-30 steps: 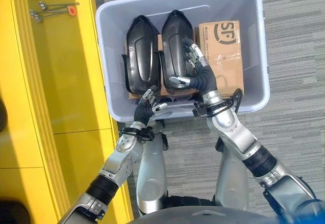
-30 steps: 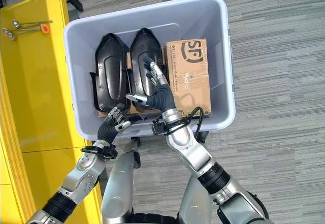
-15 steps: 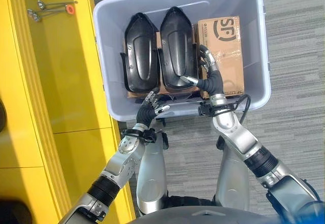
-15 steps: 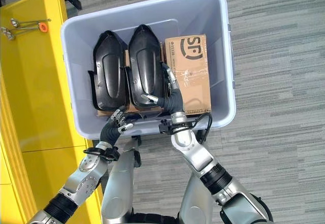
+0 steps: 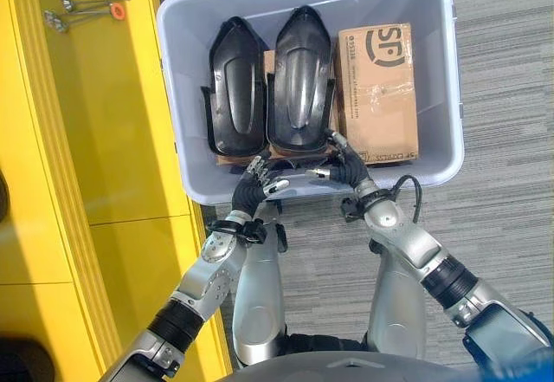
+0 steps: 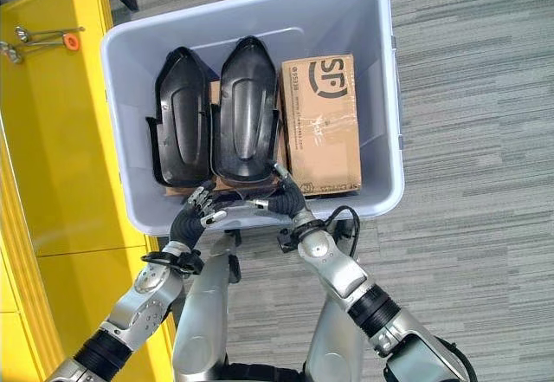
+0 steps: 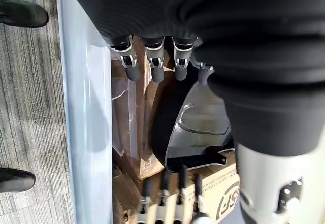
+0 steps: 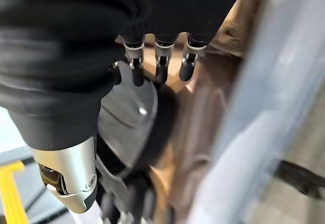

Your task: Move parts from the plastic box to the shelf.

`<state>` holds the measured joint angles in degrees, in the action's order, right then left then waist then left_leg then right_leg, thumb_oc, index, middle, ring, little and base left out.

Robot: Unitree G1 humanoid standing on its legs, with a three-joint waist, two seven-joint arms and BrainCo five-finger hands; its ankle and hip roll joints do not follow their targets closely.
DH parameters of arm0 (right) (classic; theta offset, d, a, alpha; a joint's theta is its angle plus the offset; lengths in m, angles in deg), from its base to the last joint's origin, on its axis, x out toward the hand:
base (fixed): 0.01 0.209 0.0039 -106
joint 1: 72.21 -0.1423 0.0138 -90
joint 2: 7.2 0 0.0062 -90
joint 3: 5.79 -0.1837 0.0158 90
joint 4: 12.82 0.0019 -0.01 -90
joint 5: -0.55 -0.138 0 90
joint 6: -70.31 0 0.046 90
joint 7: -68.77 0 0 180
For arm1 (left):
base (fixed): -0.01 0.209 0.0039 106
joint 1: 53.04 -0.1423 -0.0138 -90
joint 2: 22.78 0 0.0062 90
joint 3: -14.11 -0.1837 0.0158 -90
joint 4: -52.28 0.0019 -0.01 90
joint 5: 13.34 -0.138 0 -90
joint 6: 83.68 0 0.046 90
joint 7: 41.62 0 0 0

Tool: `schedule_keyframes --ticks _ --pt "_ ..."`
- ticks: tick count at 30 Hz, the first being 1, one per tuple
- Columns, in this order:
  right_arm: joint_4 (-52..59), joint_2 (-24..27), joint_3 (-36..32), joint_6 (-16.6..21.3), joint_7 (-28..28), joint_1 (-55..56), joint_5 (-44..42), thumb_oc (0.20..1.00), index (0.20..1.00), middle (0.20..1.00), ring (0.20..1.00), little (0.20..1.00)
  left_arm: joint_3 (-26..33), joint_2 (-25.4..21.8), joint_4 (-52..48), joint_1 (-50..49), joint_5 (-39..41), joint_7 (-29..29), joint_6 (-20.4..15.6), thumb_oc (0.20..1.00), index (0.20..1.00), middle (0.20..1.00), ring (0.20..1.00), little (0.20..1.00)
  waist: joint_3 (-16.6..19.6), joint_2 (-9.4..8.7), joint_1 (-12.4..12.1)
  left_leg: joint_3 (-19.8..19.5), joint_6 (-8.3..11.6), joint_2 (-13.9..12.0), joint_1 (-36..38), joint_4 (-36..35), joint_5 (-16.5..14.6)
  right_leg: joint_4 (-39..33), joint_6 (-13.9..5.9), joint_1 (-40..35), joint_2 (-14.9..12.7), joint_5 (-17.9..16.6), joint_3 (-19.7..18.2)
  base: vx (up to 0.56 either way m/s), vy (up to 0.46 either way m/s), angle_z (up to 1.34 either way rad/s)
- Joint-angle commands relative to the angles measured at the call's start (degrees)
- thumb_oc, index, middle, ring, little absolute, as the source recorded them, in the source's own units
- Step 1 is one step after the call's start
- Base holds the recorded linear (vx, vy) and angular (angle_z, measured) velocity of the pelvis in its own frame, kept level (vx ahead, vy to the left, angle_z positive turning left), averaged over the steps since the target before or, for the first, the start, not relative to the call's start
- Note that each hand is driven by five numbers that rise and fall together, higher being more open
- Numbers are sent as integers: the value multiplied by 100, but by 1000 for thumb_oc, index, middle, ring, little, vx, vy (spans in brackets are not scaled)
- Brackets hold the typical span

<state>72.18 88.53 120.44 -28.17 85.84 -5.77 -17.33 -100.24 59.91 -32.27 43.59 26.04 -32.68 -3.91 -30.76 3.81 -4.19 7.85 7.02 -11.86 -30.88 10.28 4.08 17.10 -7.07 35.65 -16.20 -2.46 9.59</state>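
grey striped carpet (image 5: 502,87), yellow shelf unit (image 5: 95,139)

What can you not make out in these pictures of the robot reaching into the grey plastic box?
- Near ends of the two black moulded plastic parts: covered by the left robot hand and right robot hand at the grey plastic box rim.
- Flat brown cardboard under those parts: mostly covered, eye views.
- Metal tools on the yellow shelf: too small.
- Right wrist view: box contents blurred.
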Motion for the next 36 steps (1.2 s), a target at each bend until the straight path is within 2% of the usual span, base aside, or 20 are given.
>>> schedule_keyframes --ticks 1,4,8,11,16,19,20,25,27,36 --pt "528 69 40 -207 -268 282 -438 1000 1000 1000 1000 1000 13 -285 -648 -406 26 -81 -20 1000 1000 1000 1000 1000 97 25 -104 256 -349 187 -347 142 -198 397 -41 -65 48 548 215 -9 -46 7" --pt "511 97 99 -268 -262 423 -738 1000 1000 1000 1000 1000 15 -288 -668 -441 -20 -63 -38 1000 1000 1000 1000 1000 97 -5 -93 260 -355 177 -400 146 -186 390 -36 -15 81 537 202 -7 -19 3" --pt "327 21 81 -11 -71 494 -899 1000 1000 1000 1000 1000 -45 -267 -650 -423 -60 -16 -123 1000 1000 1000 1000 1000 97 1 -78 251 -367 189 -518 169 -179 379 -17 90 103 525 185 0 0 0" --pt "152 -65 21 -22 13 483 -1228 1000 1000 1000 1000 1000 -51 -266 -629 -413 -50 -9 -129 1000 1000 1000 1000 1000 97 28 -84 236 -364 212 -586 177 -169 363 -12 143 107 514 184 0 0 0" --pt "-218 -279 -27 308 191 477 -1249 1000 1000 1000 1000 1000 -121 -197 -583 -370 -80 17 -173 1000 1000 1000 1000 1000 97 80 -92 216 -368 230 -749 229 -159 406 13 300 106 504 172 0 0 0" --pt "-330 -396 -158 594 579 487 -1588 1000 1000 1000 1000 1000 -197 -157 -616 -336 -105 98 -160 1000 1000 1000 1000 1000 97 111 -81 201 -377 258 -812 275 -176 451 37 378 107 506 141 -1 10 0" --pt "-416 -459 -221 827 712 503 -1727 1000 1000 1000 1000 1000 -222 -102 -586 -319 -115 120 -182 1000 1000 1000 1000 1000 97 120 -67 212 -388 263 -815 284 -184 462 45 394 107 505 122 0 0 0" --pt "-559 -570 -394 1148 593 537 -1784 1000 1000 1000 1000 1000 -276 -15 -555 -281 -169 190 -216 1000 1000 1000 1000 1000 97 131 -28 229 -397 273 -803 310 -194 472 50 396 108 498 85 3 16 -1" --pt "-553 -585 -412 1158 599 533 -1755 1000 1000 1000 1000 1000 -286 -9 -562 -274 -163 216 -219 1000 1000 1000 1000 1000 97 133 -23 229 -394 277 -803 317 -197 476 51 397 108 500 79 0 0 0" --pt "-778 -775 -506 1363 1019 254 -1585 1000 1000 1000 1000 1000 -385 -1 -578 -157 -109 272 -154 1000 1000 1000 1000 1000 97 185 -49 201 -400 301 -813 389 -222 571 79 432 81 518 54 0 0 0"
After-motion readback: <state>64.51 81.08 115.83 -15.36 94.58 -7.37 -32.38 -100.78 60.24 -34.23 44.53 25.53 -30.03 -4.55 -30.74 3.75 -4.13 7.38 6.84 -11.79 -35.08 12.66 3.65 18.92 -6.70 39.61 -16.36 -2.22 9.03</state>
